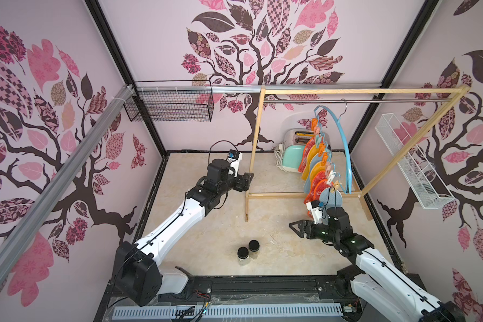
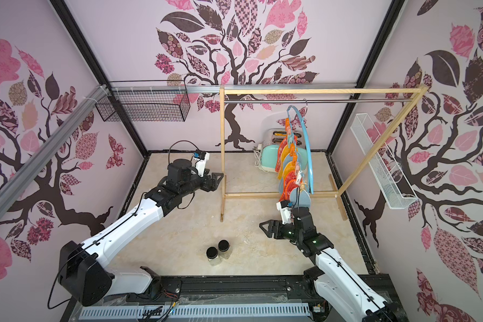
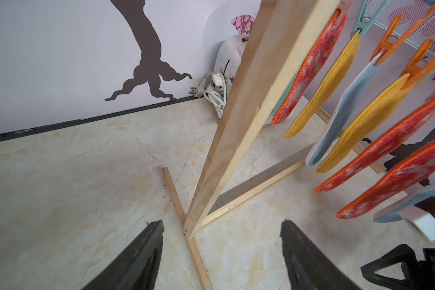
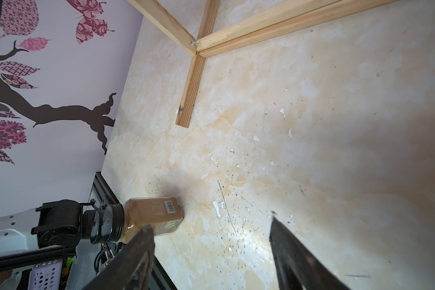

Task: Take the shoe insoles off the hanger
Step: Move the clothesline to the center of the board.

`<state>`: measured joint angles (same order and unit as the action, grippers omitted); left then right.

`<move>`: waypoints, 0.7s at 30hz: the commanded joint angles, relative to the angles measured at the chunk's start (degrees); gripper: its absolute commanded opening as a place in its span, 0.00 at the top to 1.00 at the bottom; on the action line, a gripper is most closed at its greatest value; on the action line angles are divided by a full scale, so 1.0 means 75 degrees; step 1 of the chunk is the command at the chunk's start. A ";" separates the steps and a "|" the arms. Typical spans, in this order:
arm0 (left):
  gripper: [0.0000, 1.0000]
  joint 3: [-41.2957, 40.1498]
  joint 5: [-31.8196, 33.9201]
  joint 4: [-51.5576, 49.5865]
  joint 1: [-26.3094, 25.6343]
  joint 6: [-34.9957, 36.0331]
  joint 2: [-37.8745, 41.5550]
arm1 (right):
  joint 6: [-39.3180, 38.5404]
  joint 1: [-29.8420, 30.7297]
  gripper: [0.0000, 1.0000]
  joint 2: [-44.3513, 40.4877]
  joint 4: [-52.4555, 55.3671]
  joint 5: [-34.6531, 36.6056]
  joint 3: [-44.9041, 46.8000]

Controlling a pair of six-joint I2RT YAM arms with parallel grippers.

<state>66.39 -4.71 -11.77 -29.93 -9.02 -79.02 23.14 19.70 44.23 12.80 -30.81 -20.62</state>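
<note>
**A:** Left jaws, right at the lens, stand wide and empty, just short of a post of the wooden frame [image 3: 244, 120], with bare surface [image 3: 73, 175] beneath them.

**B:** Right jaws?

**A:** Wide too, holding nothing, open surface ahead. Two black-lidded jars [image 1: 243, 253] stand ahead, off to one side.

**B:** Task things?

**A:** Hanger [image 1: 348, 161] is hooked high on the frame, beyond the post from the left jaws. Seven shoe insoles [image 3: 362, 125] are clipped on: three orange-edged, two yellow, two grey-blue.

**B:** Hidden?

**A:** One grey-blue insole sits partly behind the right arm [image 1: 336, 220]. Clips [image 3: 413, 71] are too crowded to count.
</note>
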 commanded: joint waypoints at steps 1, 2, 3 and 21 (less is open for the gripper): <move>0.24 0.0334 0.0158 0.0059 -0.0005 0.0142 -0.0260 | 0.0003 0.0045 0.25 -0.0105 -0.0081 0.0019 -0.0022; 0.24 0.0334 0.0156 0.0134 0.0006 0.0136 -0.0301 | -0.0020 0.0045 0.25 -0.0120 -0.0033 0.0018 -0.0042; 0.24 0.0335 0.0138 0.0208 -0.0004 0.0167 -0.0347 | -0.0026 0.0051 0.25 -0.0145 0.0009 0.0018 -0.0060; 0.32 0.0955 0.1288 0.0912 -0.0004 -0.0261 -0.1331 | -0.0004 0.0694 0.27 -0.1237 -0.0721 -0.1615 -0.0061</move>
<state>71.99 1.02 -6.94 -29.93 -9.72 -88.49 22.98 24.14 35.51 10.41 -40.14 -20.62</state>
